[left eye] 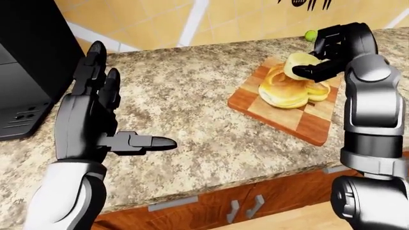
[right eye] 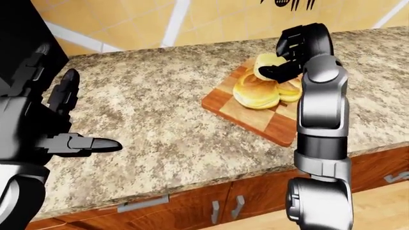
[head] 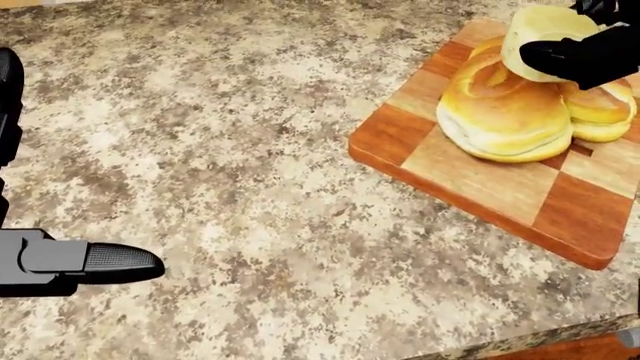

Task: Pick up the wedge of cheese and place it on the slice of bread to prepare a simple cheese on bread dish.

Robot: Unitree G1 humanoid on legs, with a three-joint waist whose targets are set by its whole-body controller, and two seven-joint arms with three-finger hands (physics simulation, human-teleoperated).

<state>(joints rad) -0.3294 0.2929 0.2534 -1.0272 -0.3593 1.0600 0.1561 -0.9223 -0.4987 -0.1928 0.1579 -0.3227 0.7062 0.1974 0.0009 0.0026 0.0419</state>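
Note:
The pale yellow cheese wedge is held in my right hand, whose dark fingers close round it. It hangs just above the golden bread, which lies on a checkered wooden cutting board at the right of the granite counter. A second piece of bread lies beside the first, to the right. My left hand is open and empty, held upright over the counter at the left, far from the board.
A dark appliance stands at the far left of the counter. A small green round thing lies behind the board near the tiled wall. The counter edge runs along the bottom, with wooden cabinet doors below.

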